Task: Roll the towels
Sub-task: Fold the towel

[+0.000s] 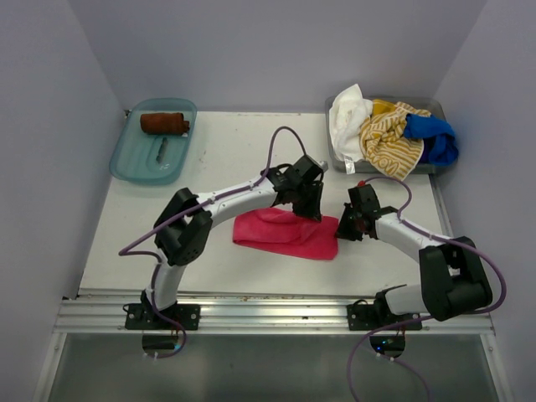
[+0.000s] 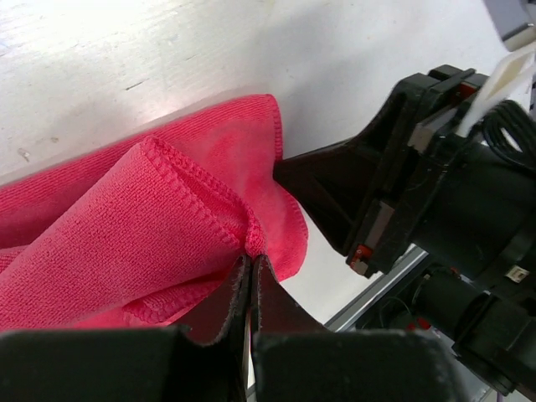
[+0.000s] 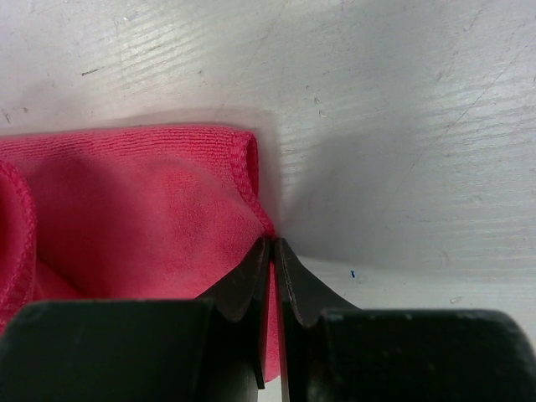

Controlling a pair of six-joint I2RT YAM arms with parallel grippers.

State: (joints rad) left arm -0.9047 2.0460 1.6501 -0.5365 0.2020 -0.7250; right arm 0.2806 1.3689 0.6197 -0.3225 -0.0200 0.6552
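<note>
Hot pink cloth towel (image 1: 280, 233) lies on the white surface (image 1: 226, 159), about mid-table in front of both arm bases. It is bunched into a long folded strip running left to right.

Left end effector (image 2: 250, 266): fingers pressed together, pinching the stitched hem of a raised fold on the hot pink cloth towel. Top view puts it at the strip's far edge, toward the right end.

Right end effector (image 3: 273, 251): fingers nearly together, nipping the towel's right-hand edge at surface level, with pink cloth visible in the thin gap between them. The two end effectors sit close to each other and are not touching.

Translucent teal plastic tray (image 1: 126, 163) is at the back left, well apart from the arms. A rust-brown rolled towel (image 1: 163, 123) lies at its far end. There is also a small grey item (image 1: 162, 151) in the tray, too small to identify.

Grey bin (image 1: 423, 102) at the back right holds a loose heap: white towel (image 1: 347, 113), yellow-and-white striped towel (image 1: 389, 138) hanging over the near rim, and blue towel (image 1: 435, 134) at the right side.
</note>
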